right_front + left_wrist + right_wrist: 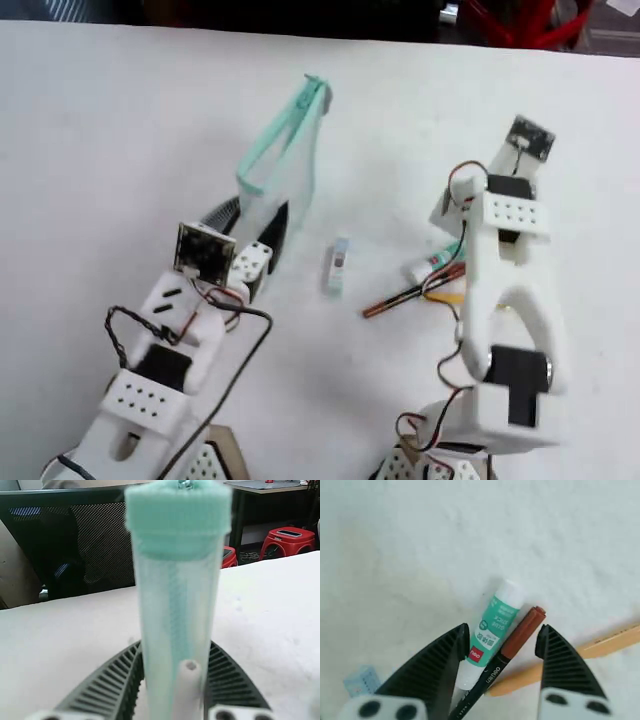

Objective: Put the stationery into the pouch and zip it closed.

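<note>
White table (100, 120) carries the pouch (285, 170), red stools (287, 537) behind.

White table (100, 120), red stools (290, 537), black mesh panel (95, 545)

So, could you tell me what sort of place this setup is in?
Probably a lab or workshop room: a plain white worktable, with a black mesh office chair, red stools and another desk behind it.
</note>
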You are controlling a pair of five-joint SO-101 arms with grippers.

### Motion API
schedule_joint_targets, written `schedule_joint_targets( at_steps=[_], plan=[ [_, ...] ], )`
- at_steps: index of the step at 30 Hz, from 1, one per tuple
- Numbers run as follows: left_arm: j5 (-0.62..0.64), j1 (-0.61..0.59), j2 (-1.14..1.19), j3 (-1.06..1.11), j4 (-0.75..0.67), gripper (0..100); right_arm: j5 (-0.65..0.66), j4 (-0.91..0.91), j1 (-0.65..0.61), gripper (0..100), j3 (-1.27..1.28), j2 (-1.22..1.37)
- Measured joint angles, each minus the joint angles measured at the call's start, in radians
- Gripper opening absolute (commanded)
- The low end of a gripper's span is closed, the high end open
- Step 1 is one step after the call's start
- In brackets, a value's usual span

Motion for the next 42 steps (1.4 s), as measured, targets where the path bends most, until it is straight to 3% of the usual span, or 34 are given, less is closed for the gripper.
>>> schedule_joint_targets(
  at_steps=[17,24,28,42],
  plan=[
    [0.0,0.0,0.0,0.0,0.0,17,-0.006,-0.087,0.02,21.2,-0.031,0.187],
    [0.0,0.0,0.0,0.0,0.0,17,-0.008,-0.087,0.038,1.0,-0.032,0.187],
    [0.0,0.0,0.0,0.0,0.0,17,-0.006,-0.097,0.041,4.7,-0.035,0.187],
    [0.0,0.0,0.0,0.0,0.0,17,0.043,-0.101,0.044,1.9,-0.068,0.187]
  ],
)
